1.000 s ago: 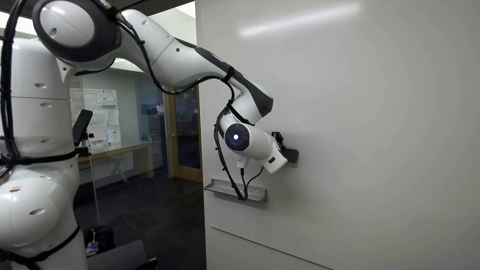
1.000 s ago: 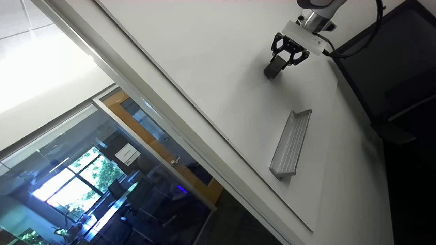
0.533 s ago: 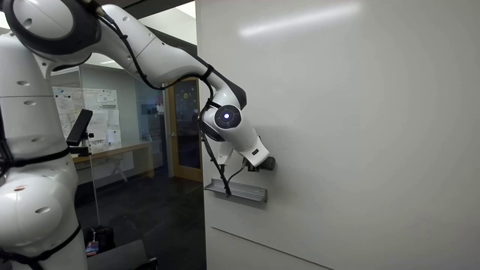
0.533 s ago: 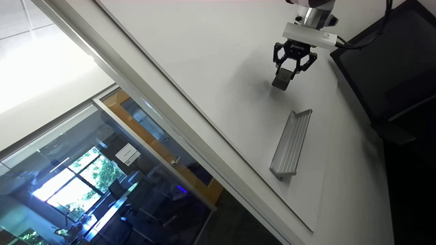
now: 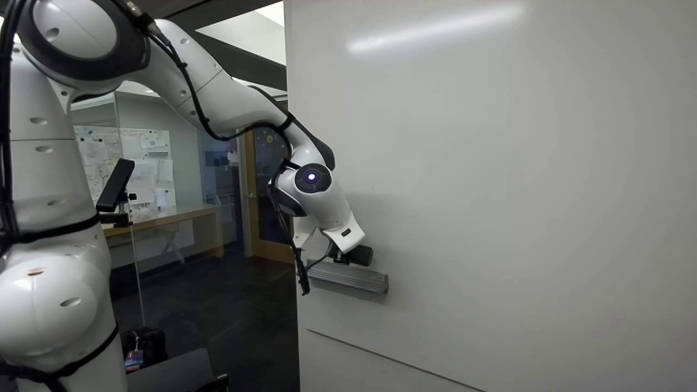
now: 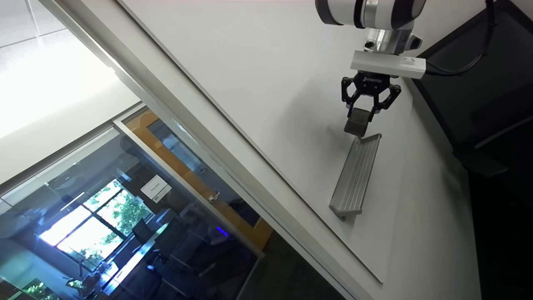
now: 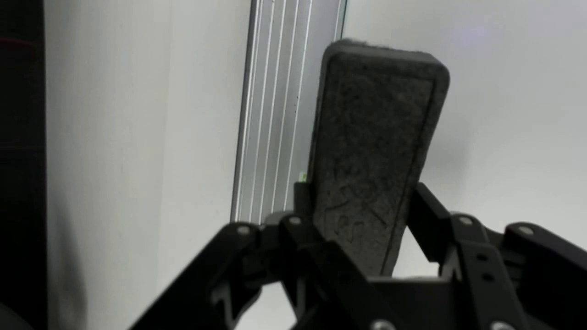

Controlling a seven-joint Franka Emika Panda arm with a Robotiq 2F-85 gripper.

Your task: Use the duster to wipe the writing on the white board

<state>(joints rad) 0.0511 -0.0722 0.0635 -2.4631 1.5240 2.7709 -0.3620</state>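
The duster (image 7: 376,128), a dark grey block, is held between the two fingers of my gripper (image 7: 360,197). The fingers press on its long sides, and it points out beyond them, slightly tilted. The duster shows in both exterior views (image 5: 361,255) (image 6: 357,123), just above the upper end of the wall tray. My gripper (image 6: 360,115) hangs fingers-down in front of the white board (image 6: 250,62). The duster's shadow lies off to its side, so it looks apart from the board. The white board (image 5: 517,190) shows only faint smudges. The red writing is not visible in any view.
A grey ribbed tray (image 6: 356,175) is fixed to the board right below the duster; it also shows in an exterior view (image 5: 348,277). A small green-white item (image 7: 302,176) shows at the tray beside a finger. A black screen (image 6: 470,75) stands near the arm.
The arm has moved down along the board toward the tray, carrying the duster, and its tilt has changed. The duster has come away from the board. The gripper has stayed shut on it.
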